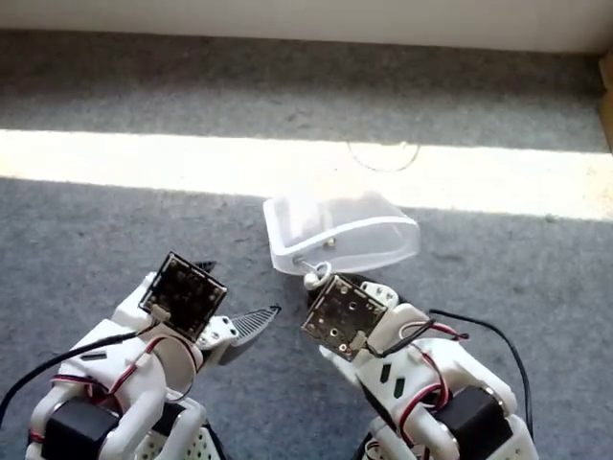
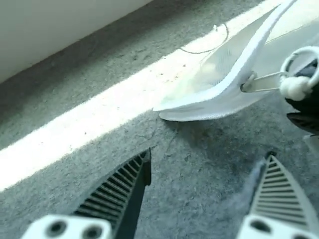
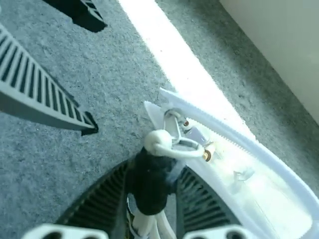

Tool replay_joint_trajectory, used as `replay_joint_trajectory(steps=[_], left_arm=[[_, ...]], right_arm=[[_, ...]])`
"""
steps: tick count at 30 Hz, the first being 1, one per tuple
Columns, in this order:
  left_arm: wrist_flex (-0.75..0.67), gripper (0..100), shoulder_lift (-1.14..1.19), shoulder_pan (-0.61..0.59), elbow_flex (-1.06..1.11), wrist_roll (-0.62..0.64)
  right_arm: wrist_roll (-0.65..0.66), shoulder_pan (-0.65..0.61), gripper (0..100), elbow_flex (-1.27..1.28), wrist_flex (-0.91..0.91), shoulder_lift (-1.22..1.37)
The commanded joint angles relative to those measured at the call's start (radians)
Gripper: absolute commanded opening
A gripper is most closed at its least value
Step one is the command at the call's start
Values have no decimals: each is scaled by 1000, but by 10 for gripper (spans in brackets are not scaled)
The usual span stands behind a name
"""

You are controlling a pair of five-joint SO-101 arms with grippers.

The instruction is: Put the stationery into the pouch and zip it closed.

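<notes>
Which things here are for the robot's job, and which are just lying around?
For the job: pouch, zip pull, right gripper holding it, open left gripper.
Lying about: thin thread loop on the grey carpet.

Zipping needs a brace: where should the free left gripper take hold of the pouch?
The pouch end corner beside the zipper pull, approached low from the left gripper side: that flat lip points at its open jaws.

Grey carpeted worktop [image 1: 86,240] spreads beneath the left end effector [image 2: 208,155] and right end effector [image 3: 154,168]. Beyond both, a sunlit band [image 1: 144,158] crosses it, holding a thin thread loop [image 1: 381,171]; farther off, a pale wall [image 1: 287,14].
</notes>
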Motion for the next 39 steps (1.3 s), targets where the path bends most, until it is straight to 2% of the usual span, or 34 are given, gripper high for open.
replay_joint_trajectory(steps=[1,9,12,17,28,34,39], left_arm=[[-37,323,-8,61,15,-17],[-135,323,-8,77,85,-15],[-135,322,-8,130,84,-15],[-143,322,-8,199,85,-12],[-244,322,-10,205,128,-8],[-253,322,-10,302,128,32],[-264,284,-10,323,128,29]], right_arm=[[21,5,5,-122,59,-13],[104,2,5,-211,199,-13],[124,2,5,-211,213,-13],[127,2,5,-211,231,-13],[132,2,5,-286,305,-13],[163,2,5,-285,305,-13],[163,1,5,-286,325,-13]])
